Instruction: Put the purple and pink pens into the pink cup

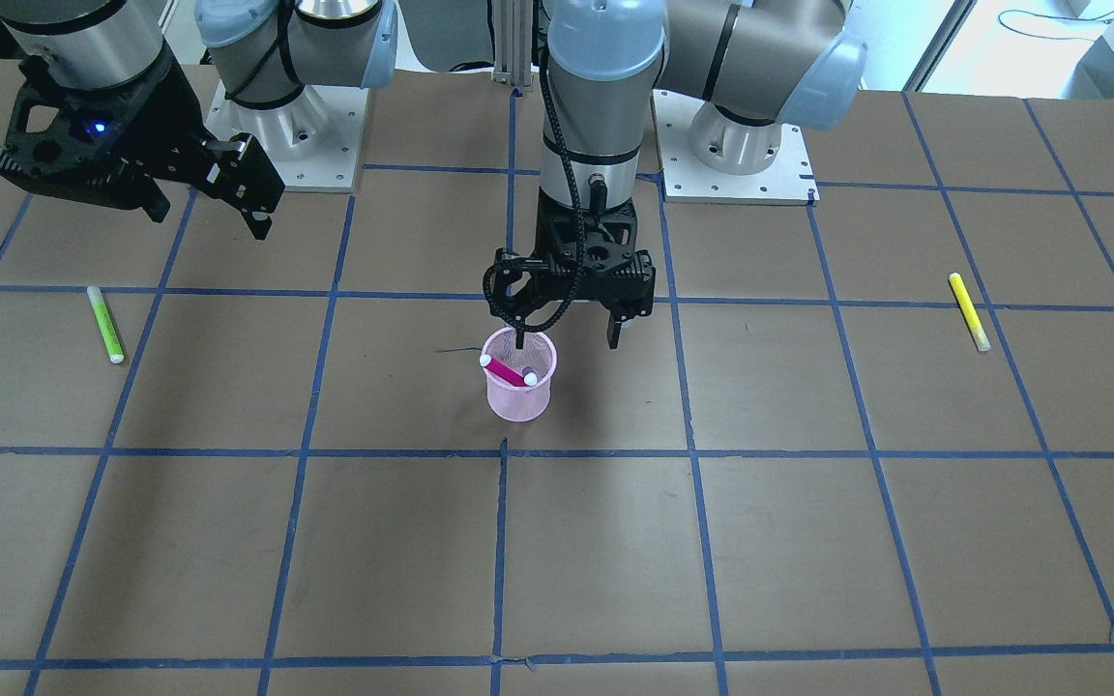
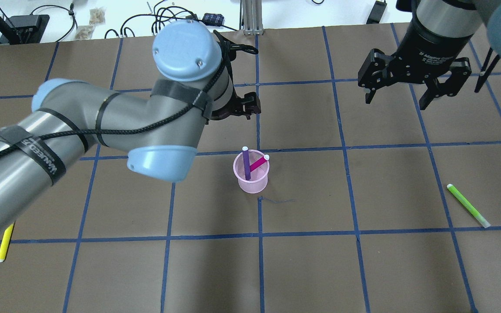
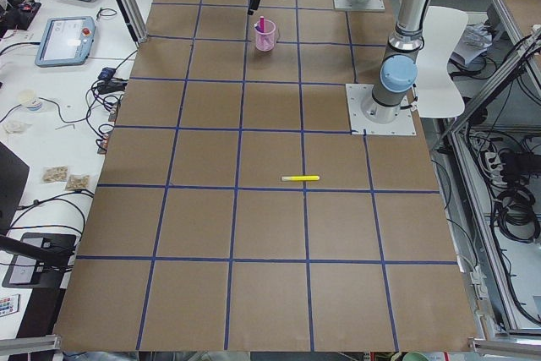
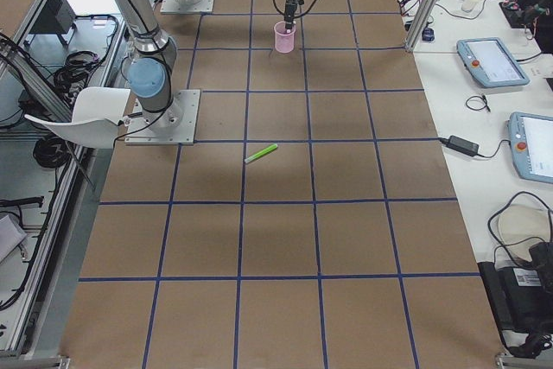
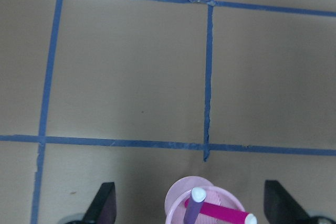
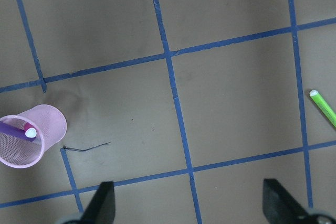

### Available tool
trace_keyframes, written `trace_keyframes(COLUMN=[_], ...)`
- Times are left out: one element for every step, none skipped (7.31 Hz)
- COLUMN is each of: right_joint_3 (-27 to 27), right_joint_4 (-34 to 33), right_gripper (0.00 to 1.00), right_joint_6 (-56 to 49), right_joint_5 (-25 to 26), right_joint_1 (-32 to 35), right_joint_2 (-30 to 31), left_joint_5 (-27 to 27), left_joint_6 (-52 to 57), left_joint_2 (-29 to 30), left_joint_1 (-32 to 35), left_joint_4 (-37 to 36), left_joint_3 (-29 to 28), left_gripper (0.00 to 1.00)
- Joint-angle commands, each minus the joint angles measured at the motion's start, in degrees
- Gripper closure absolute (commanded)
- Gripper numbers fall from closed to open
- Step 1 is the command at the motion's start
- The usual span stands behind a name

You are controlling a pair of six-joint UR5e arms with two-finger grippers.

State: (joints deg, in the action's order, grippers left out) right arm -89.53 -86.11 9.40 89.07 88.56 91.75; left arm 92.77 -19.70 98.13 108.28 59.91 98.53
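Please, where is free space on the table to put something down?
Bare: the squares between the pink cup and the yellow pen, those between the cup and the green pen, and the whole operators' side beyond the cup. Crowded only at the cup, under the open left gripper.

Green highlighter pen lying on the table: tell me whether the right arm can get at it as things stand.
Probably yes. The slim green highlighter pen lies flat, alone, on the right arm's side. The right hand hangs open and empty above the brown table, with nothing standing between them.
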Motion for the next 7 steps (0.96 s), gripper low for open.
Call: trace_keyframes(right_joint_3=[-0.03,-0.03,-0.03,-0.03,-0.03,-0.20,-0.12], right_joint_4=[-0.02,-0.11,-0.20,-0.20,-0.46,-0.46,-0.46], right_gripper=[0.00,0.00,0.00,0.00,0.00,0.00,0.00], right_joint_6=[0.00,0.00,0.00,0.09,0.09,0.09,0.09], right_joint_5=[-0.13,-0.04,-0.13,-0.13,0.04,0.31,0.05], right_joint_1=[0.12,0.12,0.12,0.21,0.21,0.21,0.21], right_joint_2=[0.01,-0.08,-0.08,0.01,0.01,-0.08,-0.08], left_joint_5=[-1.19,-1.10,-1.01,-1.01,-1.18,-1.10,-1.27], left_joint_6=[13.23,17.20,20.72,22.76,23.65,23.57,23.57], left_joint_2=[-3.37,-5.48,-7.24,-8.04,-8.40,-8.22,-8.22], left_joint_1=[-7.96,-11.57,-15.08,-17.21,-17.40,-17.14,-17.05], left_joint_4=[18.78,21.27,24.17,26.46,26.57,27.01,28.32], left_joint_3=[-7.28,-7.47,-8.17,-9.22,-9.84,-10.63,-10.81], left_gripper=[0.00,0.00,0.00,0.00,0.00,0.00,0.00])
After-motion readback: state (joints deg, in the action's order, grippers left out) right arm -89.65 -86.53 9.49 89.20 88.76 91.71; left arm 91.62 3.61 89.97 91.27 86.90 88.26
